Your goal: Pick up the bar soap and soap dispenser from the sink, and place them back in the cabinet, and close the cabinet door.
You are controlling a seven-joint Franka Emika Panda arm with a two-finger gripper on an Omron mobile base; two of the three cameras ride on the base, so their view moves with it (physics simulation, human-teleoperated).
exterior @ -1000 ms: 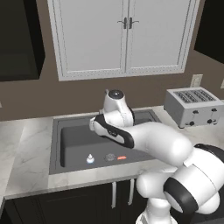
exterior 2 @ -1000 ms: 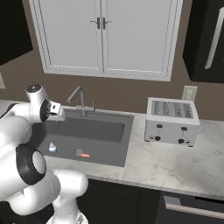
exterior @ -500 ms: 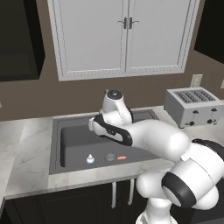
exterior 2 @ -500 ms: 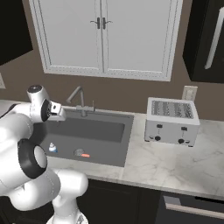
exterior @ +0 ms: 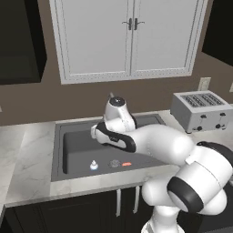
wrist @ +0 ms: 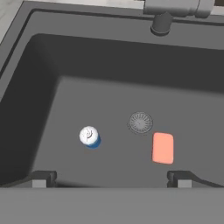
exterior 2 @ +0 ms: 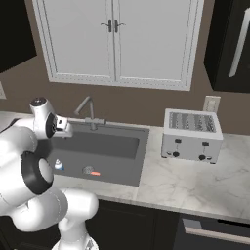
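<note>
- You get even, soft rendered light, with no glare or blur.
- Inside the sink (wrist: 52, 87), the walls shade darker than its floor.

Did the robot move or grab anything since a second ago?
Hardly anything changed. The arm hangs over the sink as before, and its tool is open and empty. The soap dispenser and bar soap lie untouched by the drain.

Soap dispenser (wrist: 89, 137) and bar soap (wrist: 162, 148) flank the sink (wrist: 57, 61) drain (wrist: 140, 122).
</note>
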